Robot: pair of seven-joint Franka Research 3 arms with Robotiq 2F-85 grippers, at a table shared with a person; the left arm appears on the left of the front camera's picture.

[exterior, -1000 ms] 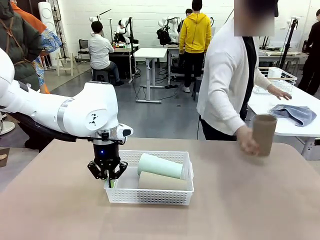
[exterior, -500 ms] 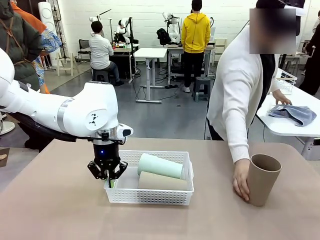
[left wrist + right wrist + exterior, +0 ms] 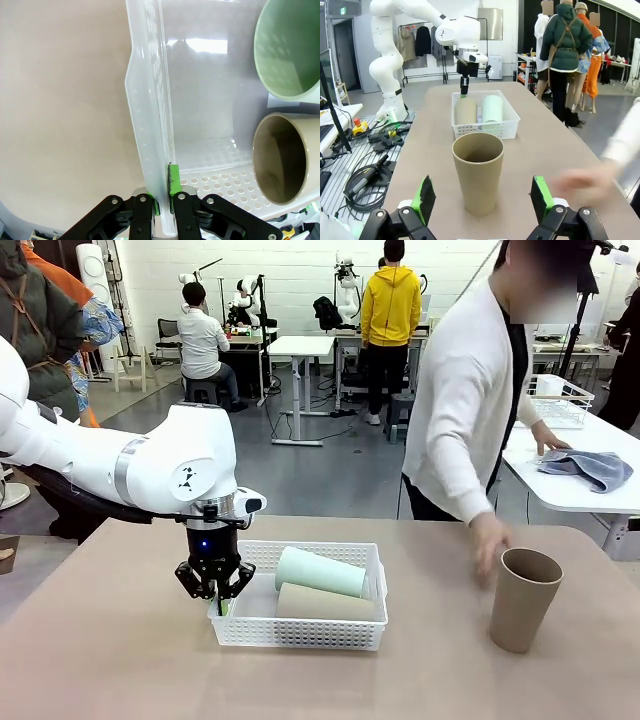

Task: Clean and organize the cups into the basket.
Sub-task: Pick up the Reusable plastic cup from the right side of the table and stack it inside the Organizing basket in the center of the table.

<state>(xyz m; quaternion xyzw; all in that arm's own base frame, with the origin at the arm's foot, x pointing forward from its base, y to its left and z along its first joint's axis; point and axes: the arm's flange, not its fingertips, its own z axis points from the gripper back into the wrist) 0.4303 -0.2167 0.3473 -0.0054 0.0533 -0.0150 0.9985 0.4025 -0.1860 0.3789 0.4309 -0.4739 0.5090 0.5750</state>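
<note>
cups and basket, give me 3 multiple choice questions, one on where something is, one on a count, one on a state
1. Where does the upright brown cup stand?
A. in the basket
B. on a shelf
C. on the table, right of the basket

2. How many cups lie in the basket?
A. two
B. three
C. none

3. The left gripper is
A. open above the basket
B. shut on the basket's side wall
C. holding a cloth

Answers:
1 C: it stands on the bare tabletop, apart from the basket.
2 A: one green cup and one brown cup lie side by side.
3 B: the left wrist view shows it pinching the wall.
</note>
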